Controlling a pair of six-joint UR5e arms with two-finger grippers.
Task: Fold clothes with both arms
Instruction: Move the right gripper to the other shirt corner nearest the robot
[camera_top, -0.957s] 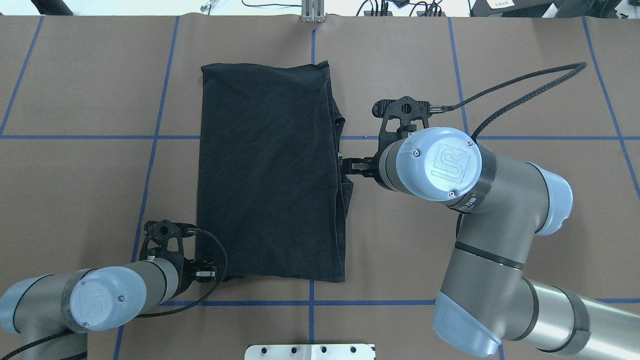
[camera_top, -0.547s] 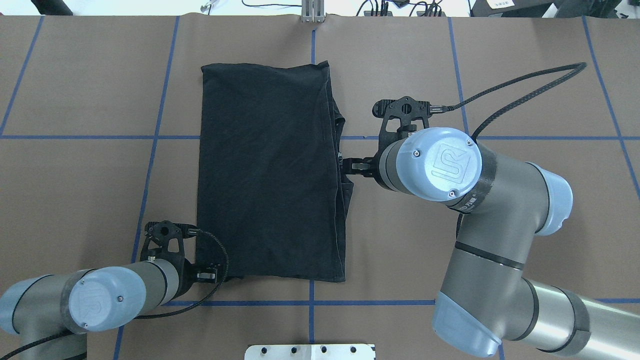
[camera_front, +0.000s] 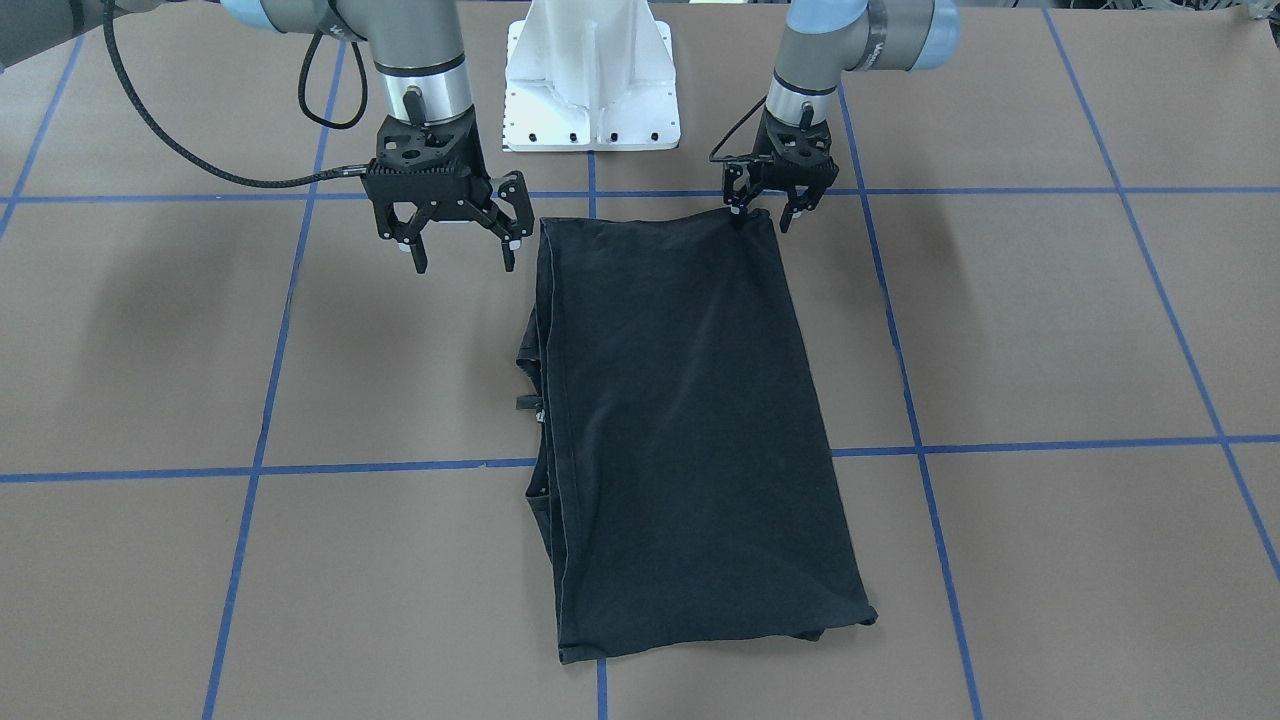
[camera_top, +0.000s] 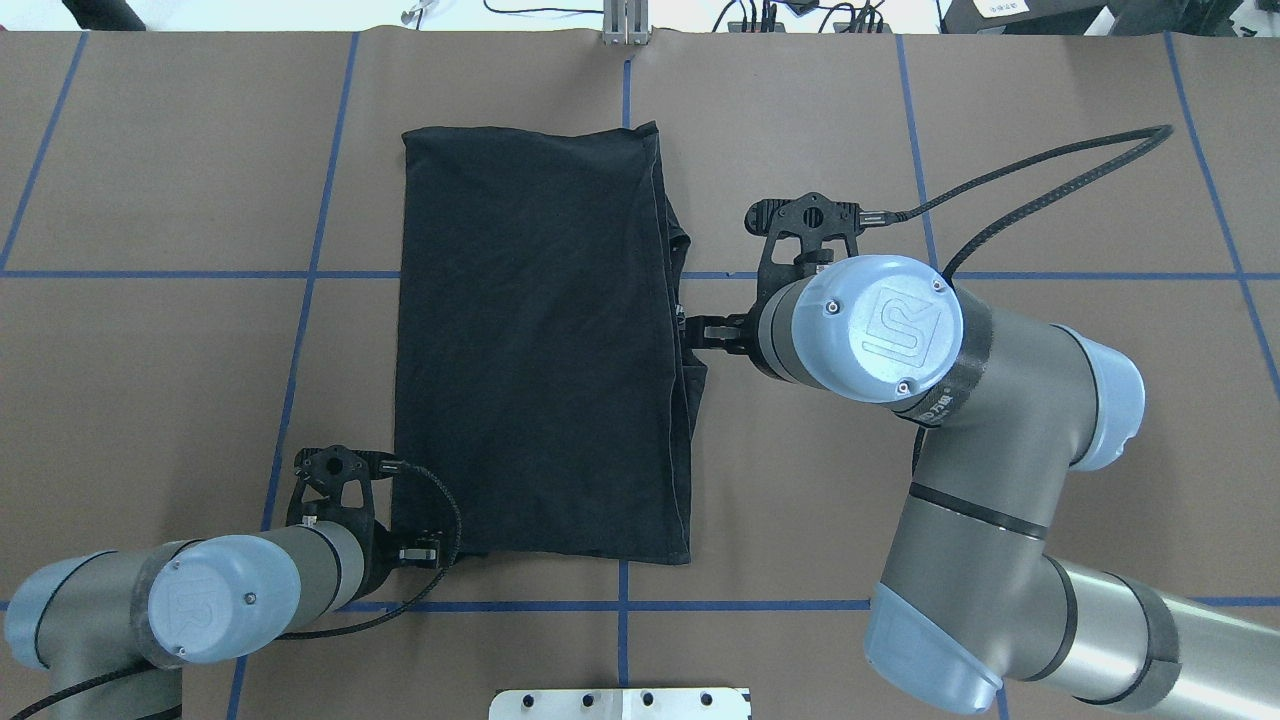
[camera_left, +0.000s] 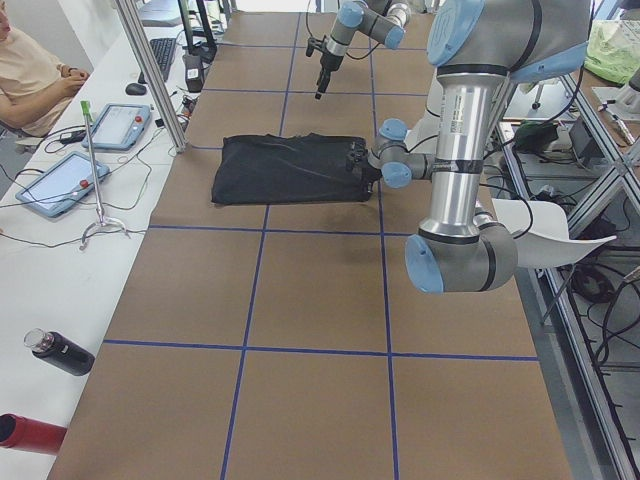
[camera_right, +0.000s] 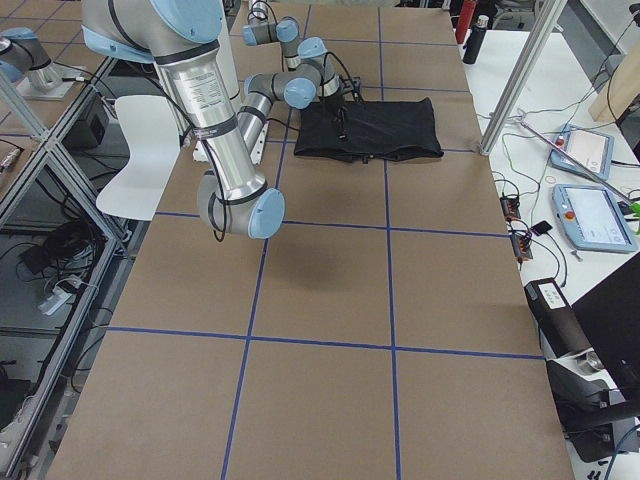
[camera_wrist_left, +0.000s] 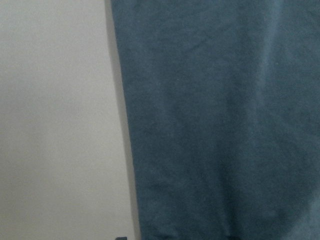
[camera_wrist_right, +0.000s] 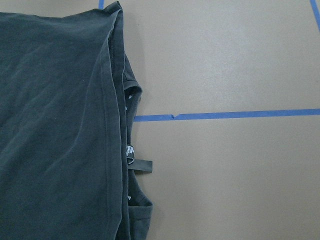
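I see the black T-shirt (camera_front: 680, 420) lying flat, folded lengthwise, on the middle of the bench (camera_front: 1050, 330). My left claw (camera_front: 761, 222) sits spread open at the shirt's corner nearest the robot. My right claw (camera_front: 464, 262) hangs wide open beside the shirt's right edge.

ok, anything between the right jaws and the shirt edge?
Nothing visible. The right gripper hangs with jaws open over bare table beside the T-shirt; only the brown surface lies between them. The left gripper is at the shirt's corner, also unobstructed.
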